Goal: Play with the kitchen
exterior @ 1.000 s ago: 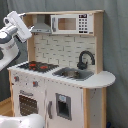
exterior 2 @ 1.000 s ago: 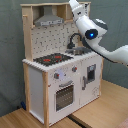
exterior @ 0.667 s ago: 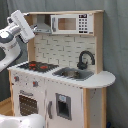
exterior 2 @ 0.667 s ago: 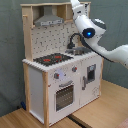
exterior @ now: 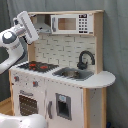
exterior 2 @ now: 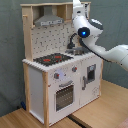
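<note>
Nearest in the first exterior view, a white curve of the arm's base [exterior: 22, 121] fills the 7 o'clock corner. Behind it stands the kitchen [exterior: 62, 75], centred in the frame, with its oven door [exterior: 27, 104] at 8 o'clock, a small door [exterior: 63, 106] at 6 o'clock, the hob [exterior: 39, 65] left of centre and the sink [exterior: 75, 74] just right of it. The faucet [exterior: 84, 58] rises at 3 o'clock from the sink. Only this view shows the whole microwave [exterior: 71, 23], at 12 o'clock. The arm [exterior: 12, 42] reaches up at 10 o'clock, and its gripper [exterior: 26, 27] sits against the kitchen's upper left corner; whether its fingers are open or closed I cannot tell.

Turning to the second exterior view, the kitchen [exterior 2: 60, 65] is seen from the other side, resting on a wooden table [exterior 2: 107, 107]. Two knobs [exterior 2: 65, 73] above the oven door [exterior 2: 64, 95] show clearly here, as does the hood [exterior 2: 49, 20] at 11 o'clock. The arm [exterior 2: 107, 47] enters from 3 o'clock and its wrist [exterior 2: 84, 25] hides the upper right of the kitchen. A tile-patterned panel backs the hob [exterior 2: 52, 59].

Grey curtain [exterior: 117, 50] hangs behind in both exterior views.
</note>
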Robot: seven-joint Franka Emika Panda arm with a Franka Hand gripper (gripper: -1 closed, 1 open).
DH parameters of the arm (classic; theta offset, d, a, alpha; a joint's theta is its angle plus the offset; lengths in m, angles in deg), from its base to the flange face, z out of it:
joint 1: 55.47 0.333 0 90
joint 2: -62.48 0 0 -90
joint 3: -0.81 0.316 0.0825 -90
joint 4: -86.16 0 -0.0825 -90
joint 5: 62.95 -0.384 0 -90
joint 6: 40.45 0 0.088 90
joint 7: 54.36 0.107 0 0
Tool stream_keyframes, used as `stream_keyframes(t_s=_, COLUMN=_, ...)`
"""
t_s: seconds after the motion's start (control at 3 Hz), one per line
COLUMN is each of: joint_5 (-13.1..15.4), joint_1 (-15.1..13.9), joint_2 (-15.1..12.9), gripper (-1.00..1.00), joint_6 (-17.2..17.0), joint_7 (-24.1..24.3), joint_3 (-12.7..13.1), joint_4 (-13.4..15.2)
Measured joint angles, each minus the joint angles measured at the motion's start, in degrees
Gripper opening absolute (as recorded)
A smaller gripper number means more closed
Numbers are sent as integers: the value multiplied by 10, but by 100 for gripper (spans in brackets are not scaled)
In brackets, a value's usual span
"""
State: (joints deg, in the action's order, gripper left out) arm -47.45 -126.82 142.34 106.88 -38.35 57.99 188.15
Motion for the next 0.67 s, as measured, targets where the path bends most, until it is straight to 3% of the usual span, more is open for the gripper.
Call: stream_keyframes(t_s=0.67, joint_5=0, joint_1=-29, joint_2=-2, gripper=100, joint_6=-68, joint_7=94, joint_3=29, joint_4=-24)
